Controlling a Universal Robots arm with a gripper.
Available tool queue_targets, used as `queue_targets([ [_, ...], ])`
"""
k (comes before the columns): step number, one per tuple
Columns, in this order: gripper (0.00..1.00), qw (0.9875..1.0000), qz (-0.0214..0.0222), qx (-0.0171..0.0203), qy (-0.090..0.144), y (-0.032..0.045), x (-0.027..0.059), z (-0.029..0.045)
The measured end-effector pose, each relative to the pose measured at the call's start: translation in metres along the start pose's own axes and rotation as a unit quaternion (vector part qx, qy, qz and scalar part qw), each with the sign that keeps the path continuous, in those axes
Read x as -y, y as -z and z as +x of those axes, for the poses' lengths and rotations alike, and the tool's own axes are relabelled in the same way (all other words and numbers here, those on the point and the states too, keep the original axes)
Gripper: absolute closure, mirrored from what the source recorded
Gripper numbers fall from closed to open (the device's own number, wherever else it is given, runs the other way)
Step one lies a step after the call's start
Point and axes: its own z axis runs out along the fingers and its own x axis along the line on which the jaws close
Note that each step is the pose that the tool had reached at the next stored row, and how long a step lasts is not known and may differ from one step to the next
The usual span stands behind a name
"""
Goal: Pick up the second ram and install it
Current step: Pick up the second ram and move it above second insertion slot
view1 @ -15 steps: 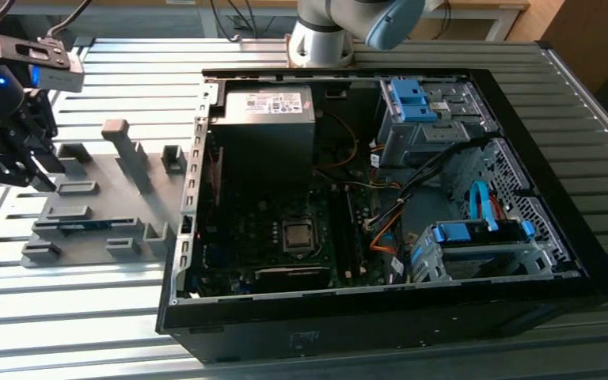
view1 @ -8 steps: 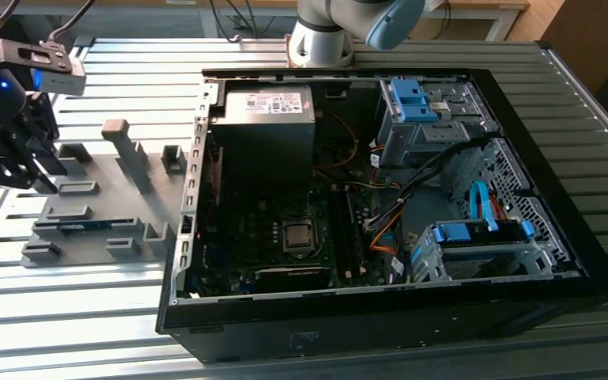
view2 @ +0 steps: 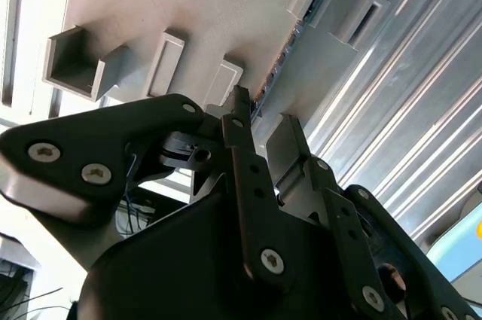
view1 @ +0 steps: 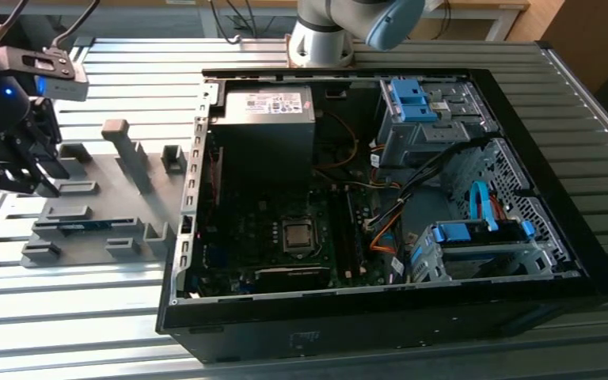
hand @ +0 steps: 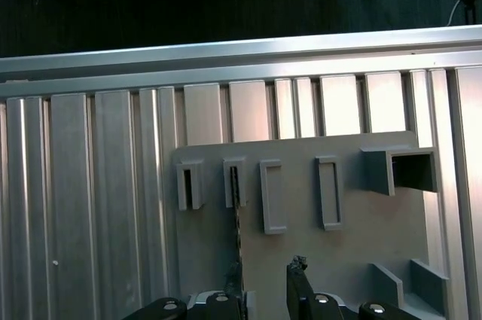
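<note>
Second ram [hand: 236, 222] | edge-up in gray rack [hand: 339, 260] | pincer [hand: 265, 269] apart, seemingly straddling its near end

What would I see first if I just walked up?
The big black computer case lies open in the middle of the exterior view, its insides showing. At that view's left, the gripper hangs over a gray rack, where a slim blue-green ram stick sits in slots.

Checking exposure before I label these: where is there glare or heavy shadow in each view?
Exterior view: the computer case is dim inside, the ribbed table bright. Second wrist view: glare streaks along the table's ribs, the gripper dark in front. First wrist view: black background beyond the table, gray rack evenly lit.
</note>
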Motion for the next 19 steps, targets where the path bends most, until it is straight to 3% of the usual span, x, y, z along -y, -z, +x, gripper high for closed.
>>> queue_targets([
  [19,0.63,1.0000,-0.0001,-0.0001,0.000,-0.0143,0.0003,0.0023],
])
